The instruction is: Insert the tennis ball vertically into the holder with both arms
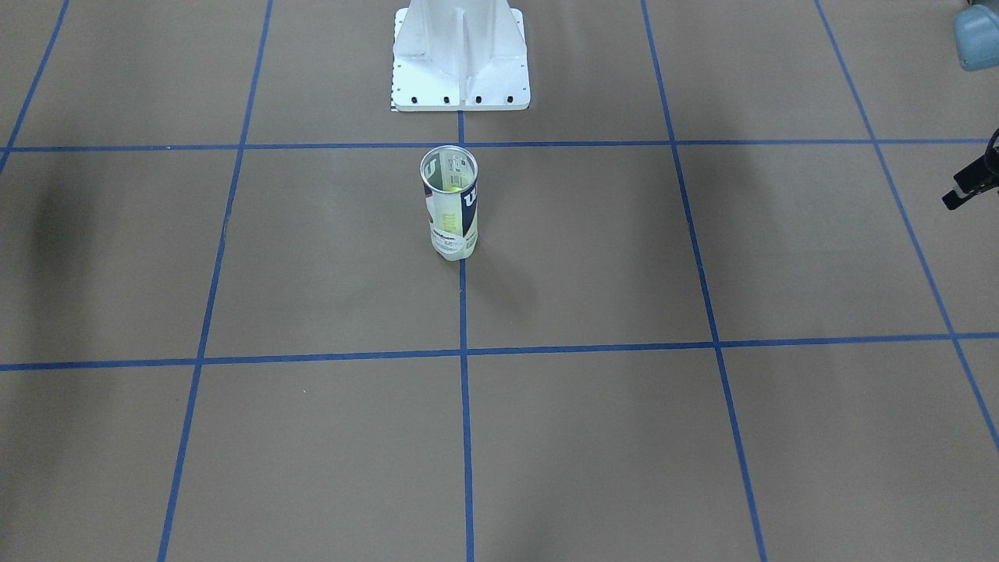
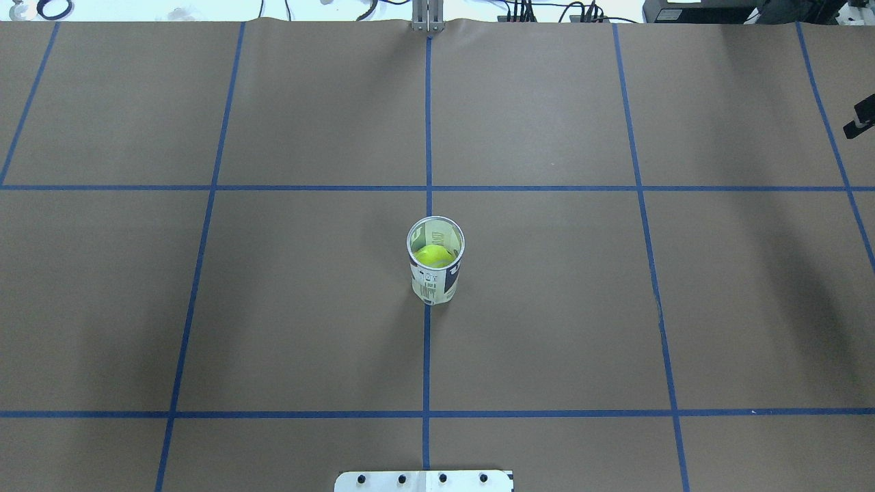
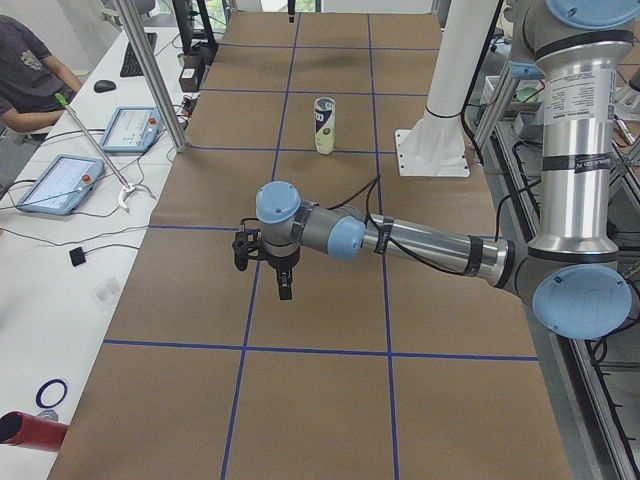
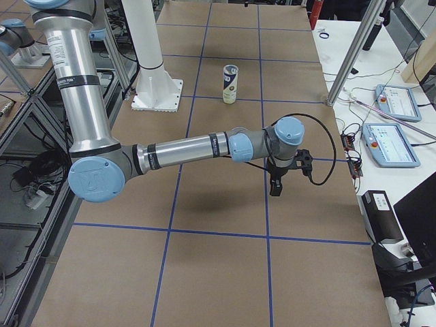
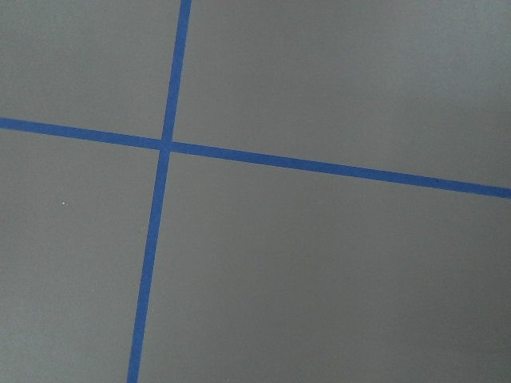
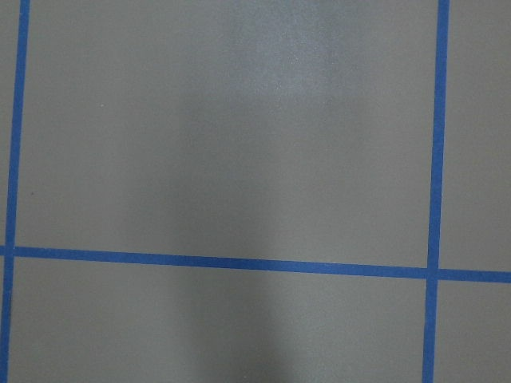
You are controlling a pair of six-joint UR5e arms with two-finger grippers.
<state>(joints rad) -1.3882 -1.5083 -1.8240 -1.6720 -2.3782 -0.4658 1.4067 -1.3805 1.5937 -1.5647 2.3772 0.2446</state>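
Observation:
The holder (image 1: 451,207) stands upright at the table's middle on a blue tape line, its silver rim up and open. It also shows in the overhead view (image 2: 435,263) and both side views (image 3: 324,124) (image 4: 231,83). A yellow-green tennis ball (image 2: 433,255) sits inside it. My left gripper (image 3: 283,290) hangs above the table far out to my left; only a black sliver of it (image 1: 968,183) shows in the front view. My right gripper (image 4: 275,189) hangs far out to my right, a sliver (image 2: 860,121) at the overhead edge. I cannot tell whether either is open or shut. Both are far from the holder.
The white base pedestal (image 1: 460,62) stands just behind the holder. Blue tape lines (image 5: 164,145) divide the brown table into squares. Beyond the table ends are side benches with teach pendants (image 3: 60,180) (image 4: 388,143), and an operator (image 3: 30,70) sits there.

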